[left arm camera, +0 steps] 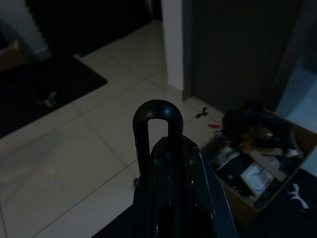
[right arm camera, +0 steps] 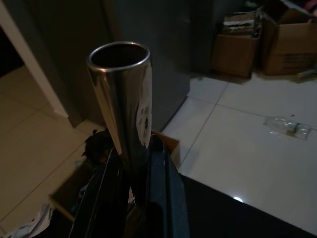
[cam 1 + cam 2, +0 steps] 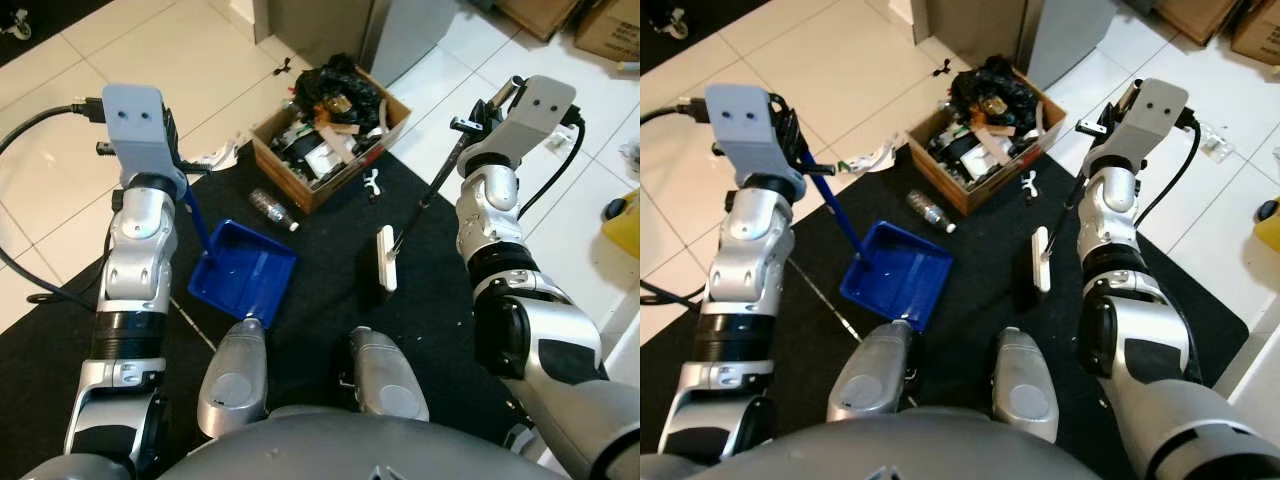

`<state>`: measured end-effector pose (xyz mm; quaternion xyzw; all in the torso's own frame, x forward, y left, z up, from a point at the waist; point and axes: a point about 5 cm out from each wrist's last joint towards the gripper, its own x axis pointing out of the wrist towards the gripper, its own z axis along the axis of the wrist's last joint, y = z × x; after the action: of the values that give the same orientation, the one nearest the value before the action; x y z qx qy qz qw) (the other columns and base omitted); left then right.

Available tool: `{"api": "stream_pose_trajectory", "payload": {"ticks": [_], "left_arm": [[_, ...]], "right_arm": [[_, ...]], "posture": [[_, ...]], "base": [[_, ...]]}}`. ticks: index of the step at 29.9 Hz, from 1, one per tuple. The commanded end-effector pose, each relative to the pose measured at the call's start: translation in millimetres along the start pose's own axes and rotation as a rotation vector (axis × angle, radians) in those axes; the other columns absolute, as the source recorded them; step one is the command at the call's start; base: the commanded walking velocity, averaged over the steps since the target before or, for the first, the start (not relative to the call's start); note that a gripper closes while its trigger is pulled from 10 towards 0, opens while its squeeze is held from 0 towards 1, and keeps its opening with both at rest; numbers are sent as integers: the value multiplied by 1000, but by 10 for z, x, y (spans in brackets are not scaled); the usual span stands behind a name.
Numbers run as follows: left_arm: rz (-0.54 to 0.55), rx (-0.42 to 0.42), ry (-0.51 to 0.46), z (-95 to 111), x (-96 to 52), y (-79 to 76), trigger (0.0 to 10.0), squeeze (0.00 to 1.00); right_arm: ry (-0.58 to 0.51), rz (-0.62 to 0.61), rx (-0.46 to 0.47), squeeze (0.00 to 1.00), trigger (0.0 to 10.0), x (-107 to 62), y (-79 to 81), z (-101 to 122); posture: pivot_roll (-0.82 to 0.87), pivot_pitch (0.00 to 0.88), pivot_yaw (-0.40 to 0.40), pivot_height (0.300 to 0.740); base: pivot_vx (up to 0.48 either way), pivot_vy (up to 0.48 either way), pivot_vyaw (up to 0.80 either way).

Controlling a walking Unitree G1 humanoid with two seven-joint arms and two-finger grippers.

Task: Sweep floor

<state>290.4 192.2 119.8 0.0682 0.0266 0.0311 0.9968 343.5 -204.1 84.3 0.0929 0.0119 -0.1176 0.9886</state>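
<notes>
Left eye view: the left hand, raised on a bent arm, grips the handle of the blue dustpan resting on the black mat. Right wrist view — the right hand clamps the broom's metal handle, upright.

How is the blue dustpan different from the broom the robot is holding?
The dustpan is bright blue with a blue handle; the broom has a white head on a thin dark metal pole. The dustpan is a wide open tray; the broom head is a narrow bar. The left gripper holds the dustpan, the right gripper the broom. Both rest on the black mat.
</notes>
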Motion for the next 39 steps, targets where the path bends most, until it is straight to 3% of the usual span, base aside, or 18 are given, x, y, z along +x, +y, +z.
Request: {"api": "stream_pose_trajectory", "payload": {"ticks": [1, 25, 39], "left_arm": [[6, 5, -23, 53, 3, -6, 10000, 0], [10, 5, -9, 43, 20, -9, 10000, 0], [11, 5, -3, 37, 17, -12, 10000, 0]], "right_arm": [[-1, 0, -6, 0, 10000, 1, -9, 5], [15, -13, 1, 0, 10000, -5, -42, -19], [24, -30, 14, 0, 10000, -9, -66, -32]], "posture": [[186, 0, -80, 740], [181, 0, -76, 740], [183, 0, -74, 740]], "base": [[0, 476, 0], [0, 477, 0], [0, 480, -571]]}}
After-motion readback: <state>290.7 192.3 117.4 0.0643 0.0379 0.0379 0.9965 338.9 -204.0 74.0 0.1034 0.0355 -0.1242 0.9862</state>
